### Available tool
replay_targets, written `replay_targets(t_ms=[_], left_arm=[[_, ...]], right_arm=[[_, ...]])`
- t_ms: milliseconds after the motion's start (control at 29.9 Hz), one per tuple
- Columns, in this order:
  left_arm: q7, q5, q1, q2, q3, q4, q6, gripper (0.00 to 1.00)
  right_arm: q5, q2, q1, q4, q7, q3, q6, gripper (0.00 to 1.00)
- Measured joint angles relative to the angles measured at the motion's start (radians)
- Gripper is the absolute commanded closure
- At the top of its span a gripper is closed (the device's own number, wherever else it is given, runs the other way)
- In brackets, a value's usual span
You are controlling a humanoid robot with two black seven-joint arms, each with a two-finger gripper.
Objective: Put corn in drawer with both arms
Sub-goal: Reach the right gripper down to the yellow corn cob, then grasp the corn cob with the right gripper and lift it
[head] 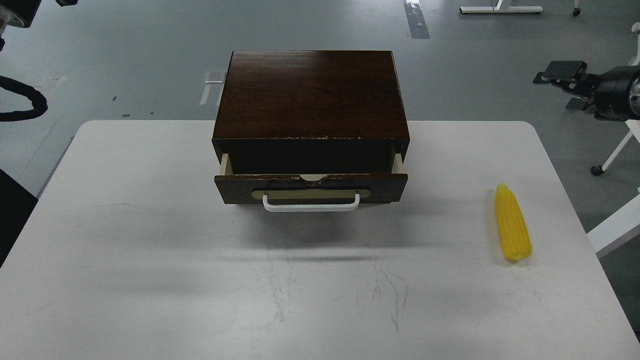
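Note:
The corn [512,223] is a bright yellow cob lying flat on the white table [150,250] at the right, pointed end away from me. The dark wood cabinet [310,92] stands at the table's far middle. Its drawer [310,186] is pulled out a short way, with pale sides showing, a dark inside and a white bar handle [311,204]. My right gripper [555,77] hangs in the air at the far right, beyond the table and well above the corn; its fingers are dark and hard to tell apart. Only a part of my left arm [17,11] shows at the top left corner.
A black cable loop [27,102] of the left arm hangs at the left edge. White furniture legs [612,155] and a caster stand on the grey floor right of the table. The table's right edge runs close past the corn.

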Motion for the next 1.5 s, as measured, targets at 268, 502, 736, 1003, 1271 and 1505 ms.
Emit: replay_targets(t_ms=[268,502,736,1003,1271,1505], left_arm=[[-0.001,0.001,0.001,0.003,-0.016,0.001,0.000,0.02],[-0.003,0.003,0.001,0.008,-0.017,-0.002,0.000,0.02],[-0.010,0.003,0.018,0.011,-0.018,-0.004,0.000,0.02],[-0.011,0.000,0.031,0.015,-0.024,-0.003,0.000,0.02],[-0.010,0.001,0.038,0.029,-0.026,0.001,0.000,0.02],[-0.009,0.001,0.039,0.028,-0.026,0.000,0.000,0.02]], right_arm=[[-0.121,-0.169,0.002,0.283,-0.001,0.009,0.000,0.00],[-0.243,-0.122,-0.043,0.330,-0.117,0.010,0.000,0.00],[-0.268,-0.071,-0.125,0.335,-0.231,0.008,0.000,0.00],[-0.349,0.014,-0.183,0.297,-0.261,0.002,0.000,0.07],[-0.358,0.054,-0.225,0.247,-0.299,0.000,0.000,0.26],[-0.352,0.098,-0.230,0.231,-0.301,0.008,0.000,0.44]])
